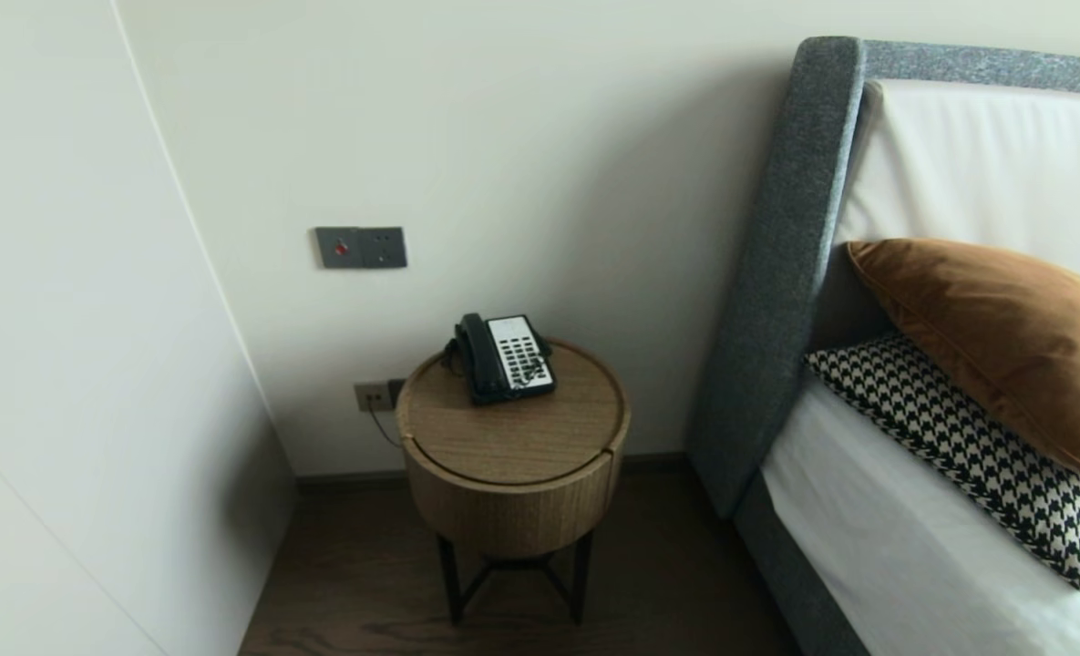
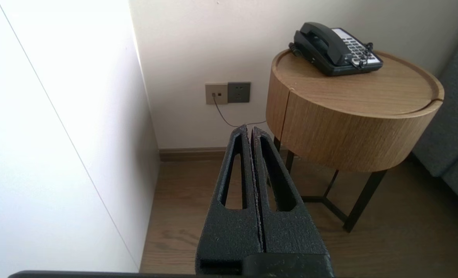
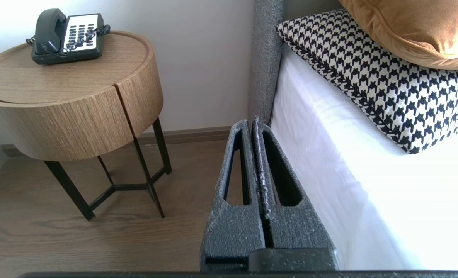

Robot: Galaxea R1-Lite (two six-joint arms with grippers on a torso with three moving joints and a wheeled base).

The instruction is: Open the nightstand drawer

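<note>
A black desk telephone (image 1: 503, 357) with a white keypad sits at the back of a round wooden bedside table (image 1: 512, 456). The same telephone (image 2: 335, 48) and table (image 2: 352, 127) show in the left wrist view, where my left gripper (image 2: 249, 129) hangs shut and empty above the floor, short of the table. My right gripper (image 3: 251, 122) is shut too, holding nothing, low beside the bed's white sheet (image 3: 368, 185), with the telephone (image 3: 66, 36) and table (image 3: 70, 116) off to one side. Neither arm appears in the head view.
A grey upholstered headboard (image 1: 790, 273) and bed stand right of the table, with a brown cushion (image 1: 1004, 337) on a houndstooth pillow (image 1: 968, 446). White walls close in the left side. A wall socket (image 2: 227, 93) with a thin cable sits behind the table. The floor is dark wood.
</note>
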